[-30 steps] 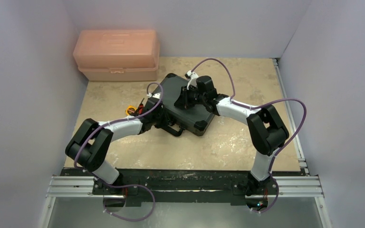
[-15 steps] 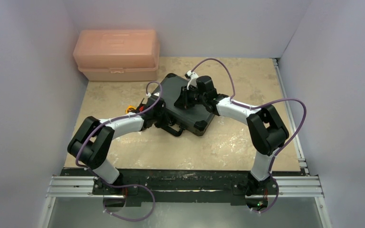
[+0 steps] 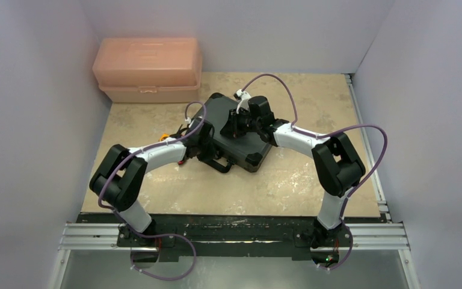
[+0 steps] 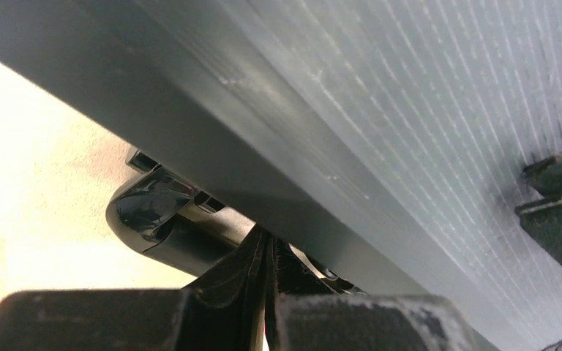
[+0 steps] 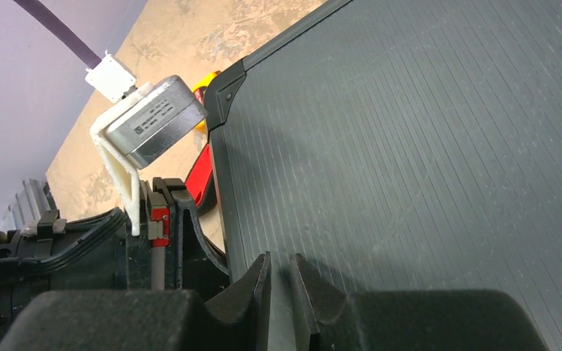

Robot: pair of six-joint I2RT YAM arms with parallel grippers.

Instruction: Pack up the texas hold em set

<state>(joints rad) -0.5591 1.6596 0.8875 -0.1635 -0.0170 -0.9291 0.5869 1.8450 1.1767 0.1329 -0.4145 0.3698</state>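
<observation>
Left fingers (image 4: 243, 267) pressed together, empty — at briefcase (image 5: 410, 146) edge | right fingers (image 5: 257, 281) nearly closed — above it

Spread over a beige tabletop (image 3: 313, 174).
Closed black briefcase (image 3: 221, 111) centre, pink toolbox (image 3: 147, 69) far left, utility knife (image 3: 167, 136) just left of briefcase.

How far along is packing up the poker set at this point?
Done: the briefcase lies closed; no loose pieces show outside it. In hand: the right gripper, jaws shut, rests on the lid; the left gripper, jaws shut, sits at the front edge near the handle. Left: the latches, whose state cannot be seen.
</observation>
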